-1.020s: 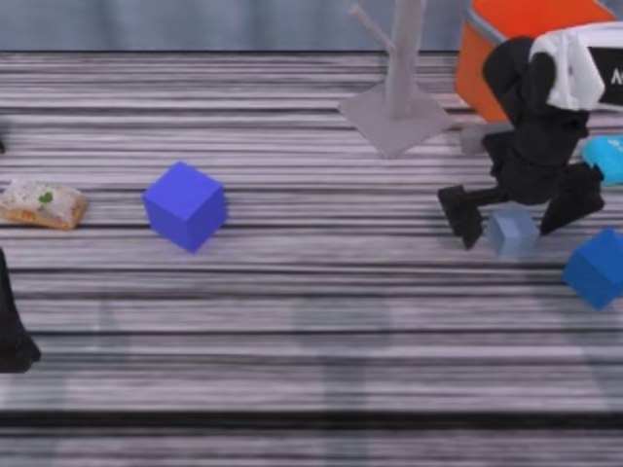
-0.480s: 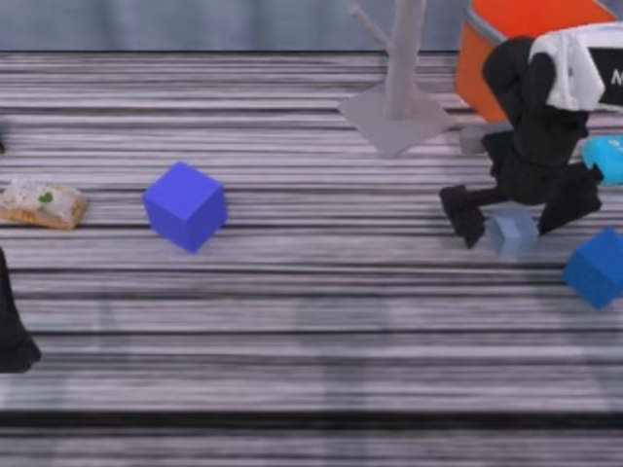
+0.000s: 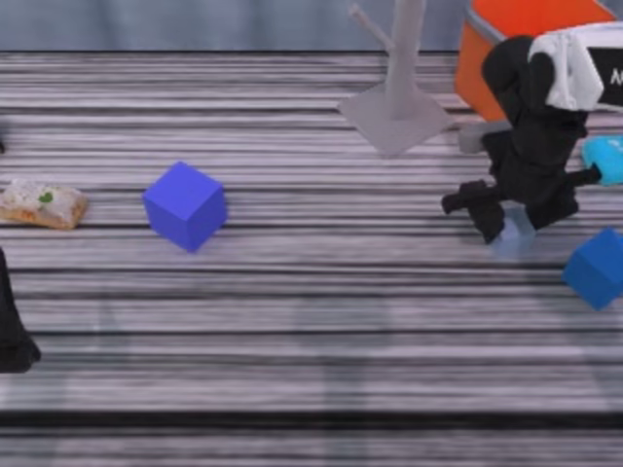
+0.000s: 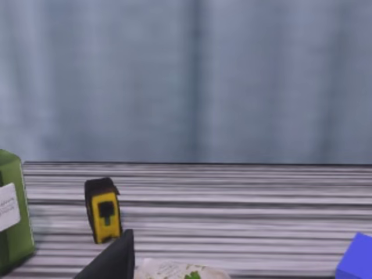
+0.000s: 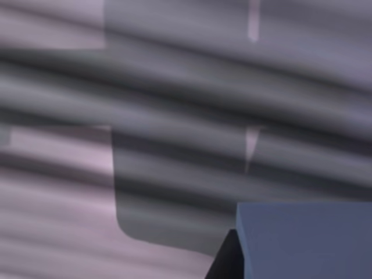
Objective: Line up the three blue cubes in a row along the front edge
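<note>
Pale grey-blue cube point(image 3: 516, 233) sits corner-forward, pinched in the right pincer point(image 3: 518, 220); left arm point(image 3: 14, 336) parked.

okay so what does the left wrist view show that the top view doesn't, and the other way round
Only the left wrist view shows a yellow tape measure and a green box.

Only the top view shows the right gripper closed on the small pale cube, the medium blue cube, a cyan object, an orange container and a grey stand.

Both show the large indigo cube, the sandwich and the striped table.
</note>
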Robot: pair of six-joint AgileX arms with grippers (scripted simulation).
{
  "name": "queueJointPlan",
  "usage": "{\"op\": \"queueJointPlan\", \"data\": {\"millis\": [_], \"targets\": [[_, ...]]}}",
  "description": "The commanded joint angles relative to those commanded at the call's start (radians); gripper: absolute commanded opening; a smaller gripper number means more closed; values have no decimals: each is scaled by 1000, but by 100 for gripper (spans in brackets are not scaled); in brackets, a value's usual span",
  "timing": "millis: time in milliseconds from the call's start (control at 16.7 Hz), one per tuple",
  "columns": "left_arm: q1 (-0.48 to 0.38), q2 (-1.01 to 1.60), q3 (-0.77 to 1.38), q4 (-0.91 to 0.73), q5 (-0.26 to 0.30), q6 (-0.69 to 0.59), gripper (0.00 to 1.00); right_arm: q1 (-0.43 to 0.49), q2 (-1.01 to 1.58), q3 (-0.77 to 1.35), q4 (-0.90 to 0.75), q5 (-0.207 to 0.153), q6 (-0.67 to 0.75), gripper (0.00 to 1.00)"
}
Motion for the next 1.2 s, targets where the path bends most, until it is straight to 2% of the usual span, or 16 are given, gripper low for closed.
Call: {"op": "queueJointPlan", "data": {"millis": [600, 1020, 1200], "targets": [[0, 0, 0, 0, 0, 0, 100, -2, -34, 13, -13, 1, -1, 0], [0, 0, 0, 0, 0, 0, 100, 6, -105, 145, -222, 0, -1, 0], [0, 0, 0, 0, 0, 0, 100, 6, -116, 156, -238, 0, -2, 0]]}}
